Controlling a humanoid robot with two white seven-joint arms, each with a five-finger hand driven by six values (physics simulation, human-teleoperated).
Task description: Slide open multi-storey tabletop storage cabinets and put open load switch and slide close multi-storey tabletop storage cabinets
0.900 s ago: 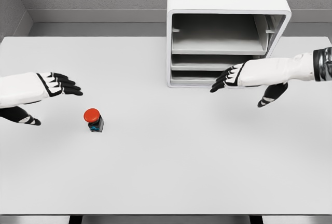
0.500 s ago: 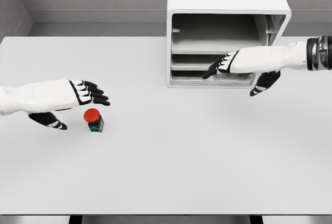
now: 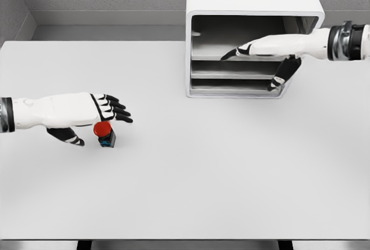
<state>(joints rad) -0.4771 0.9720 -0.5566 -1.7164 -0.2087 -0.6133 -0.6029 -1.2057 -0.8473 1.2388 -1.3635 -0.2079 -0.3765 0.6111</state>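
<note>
Left robot hand (image 3: pixel 87 114) is flat w/ fingers stretched out and relaxed, not gripping anything, hovering right over the load switch (image 3: pixel 104 133) so it partly covers the red button top; thumb hangs down on the left side of it. Can't tell if it's actually touching. The switch sits on the near-left part of the table (image 3: pixel 219 169), well apart from the cabinet (image 3: pixel 251 7), which is at the far edge, right of centre. Right robot hand (image 3: pixel 260 53) is also open, fingers reaching into the cabinet's front at the upper shelf level, thumb pointing down toward the lower trays (image 3: pixel 231 75). Doesn't look clamped on anything yet imo. So step-wise I'd say we're at the very start: right side going for a drawer to slide out, left side lining up the pickup at the same time. Next move prob needs the right fingers to hook a tray lip and pull toward the near side, and the left to drop and close around the switch body w/o knocking it over, since it looks small and top-heavy.
</note>
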